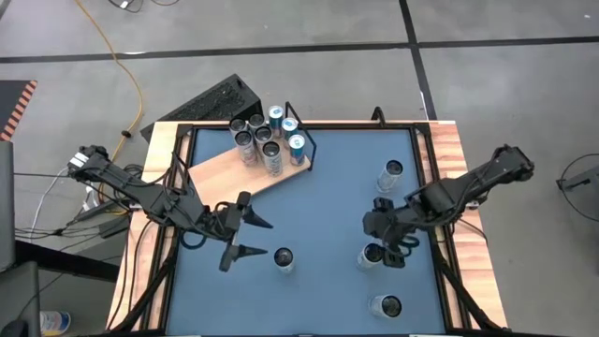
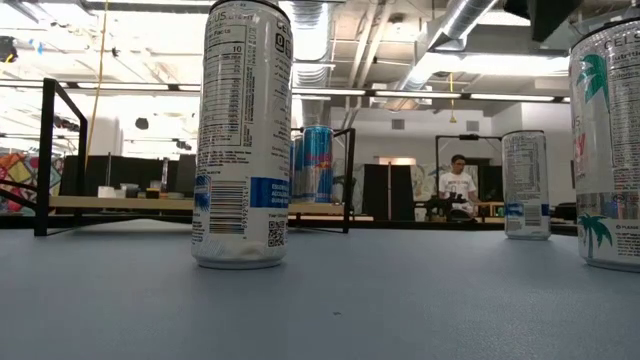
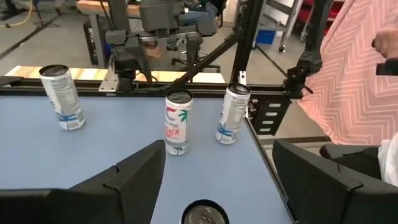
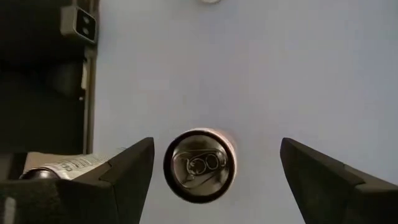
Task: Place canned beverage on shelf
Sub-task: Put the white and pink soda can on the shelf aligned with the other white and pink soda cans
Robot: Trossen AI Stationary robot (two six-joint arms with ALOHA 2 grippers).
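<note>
Left gripper [image 1: 245, 236]: fingers spread wide, nothing between them, pointed at an upright can [image 1: 283, 258] just beyond its tips.
Right gripper [image 4: 211, 163]: fingers spread, holding nothing, hanging above a second can [image 4: 199, 165] whose top shows between them.
Shelf [image 1: 217, 169]: pale board at the far side of the table, lying at an angle, with a black wire frame at one end; a cluster of cans [image 1: 265, 137] is packed there.
Loose cans: two more stand apart on the blue table [image 1: 328, 187], toward the right side.
Risk, left: a low or off-centre approach could knock the tall, narrow can over and send it rolling.
Risk, right: a descent not squared over the can could land a finger on its rim and tip it.
Risk, shelf: the packed frame end leaves little room, so a careless placement may topple neighbours.
</note>
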